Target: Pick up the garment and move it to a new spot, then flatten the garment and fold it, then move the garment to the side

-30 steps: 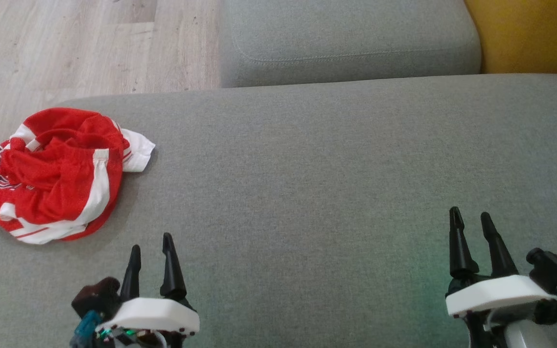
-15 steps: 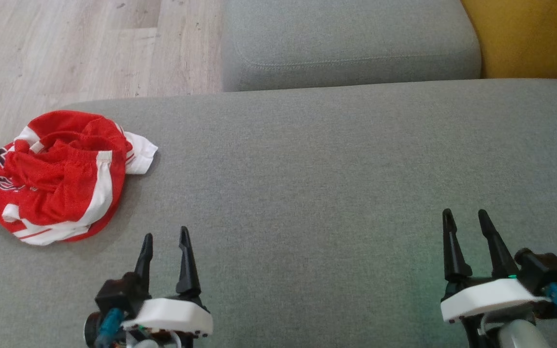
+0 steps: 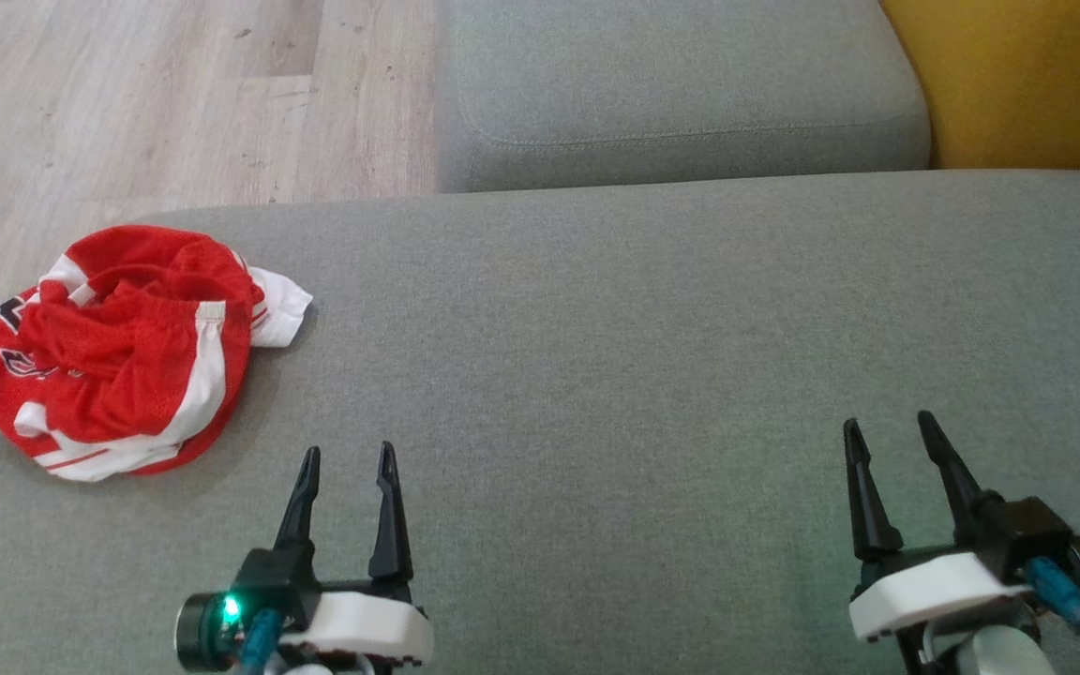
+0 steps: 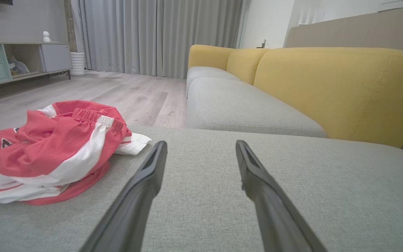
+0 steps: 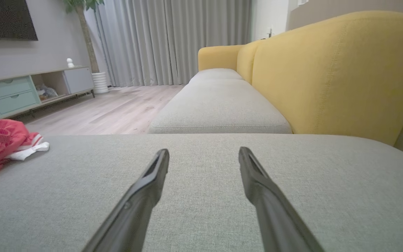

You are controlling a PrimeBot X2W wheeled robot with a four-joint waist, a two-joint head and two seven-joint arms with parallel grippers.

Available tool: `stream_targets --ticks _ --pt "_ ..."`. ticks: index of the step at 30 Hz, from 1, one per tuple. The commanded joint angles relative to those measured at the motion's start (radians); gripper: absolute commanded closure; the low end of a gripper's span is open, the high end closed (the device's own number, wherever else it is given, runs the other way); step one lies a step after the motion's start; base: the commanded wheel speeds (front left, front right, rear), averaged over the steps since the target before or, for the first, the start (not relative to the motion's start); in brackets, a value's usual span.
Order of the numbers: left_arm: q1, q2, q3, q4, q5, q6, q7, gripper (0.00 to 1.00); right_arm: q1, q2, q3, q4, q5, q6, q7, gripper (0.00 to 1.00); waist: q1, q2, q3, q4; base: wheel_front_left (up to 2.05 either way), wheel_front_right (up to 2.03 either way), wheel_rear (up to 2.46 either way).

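Note:
The garment [image 3: 123, 352] is a crumpled red and white piece lying at the left edge of the grey cushion [image 3: 615, 356]. It also appears in the left wrist view as the garment [image 4: 51, 150] and at the far left of the right wrist view as the garment [image 5: 2, 143]. My left gripper [image 3: 348, 455] hovers open near the front edge, to the right of and nearer than the garment, holding nothing. My right gripper [image 3: 887, 427] stands open at the lower right, far from the garment, with nothing between its fingers.
A second grey seat cushion [image 3: 681, 94] lies beyond the near one, with the yellow sofa back [image 3: 1027, 84] at the right. Wooden floor [image 3: 127, 103] runs along the left. A low cabinet [image 5: 19, 91] and curtains [image 5: 173, 42] stand far off.
The whole head picture has shifted down and slightly right, so the camera moved. Both grippers turned inward a little; the left one sits further right in the view, its fingertips slightly higher. The garment lies unchanged.

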Motion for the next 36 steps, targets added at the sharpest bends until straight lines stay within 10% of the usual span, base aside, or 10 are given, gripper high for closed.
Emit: stream_targets --ticks 1,19,36 --pt "-0.051 0.004 0.020 -0.024 0.034 0.010 -0.018 0.00 -0.019 -0.010 0.026 -0.026 -0.043 -0.001 -0.019 0.00 0.0000 0.0000 -0.002 0.000 0.00 0.00 0.00" --pt "-0.064 0.004 0.022 -0.005 0.035 0.010 -0.021 0.00 -0.016 -0.010 0.009 -0.014 -0.055 -0.001 -0.022 0.00 0.0000 0.0000 0.002 0.027 0.00 0.00 0.00" --pt "-0.094 0.004 0.103 -0.060 0.070 0.023 -0.021 0.00 -0.065 -0.010 0.004 -0.037 -0.057 -0.001 -0.022 0.00 0.0000 0.0000 0.111 0.417 0.00 0.00 0.00"
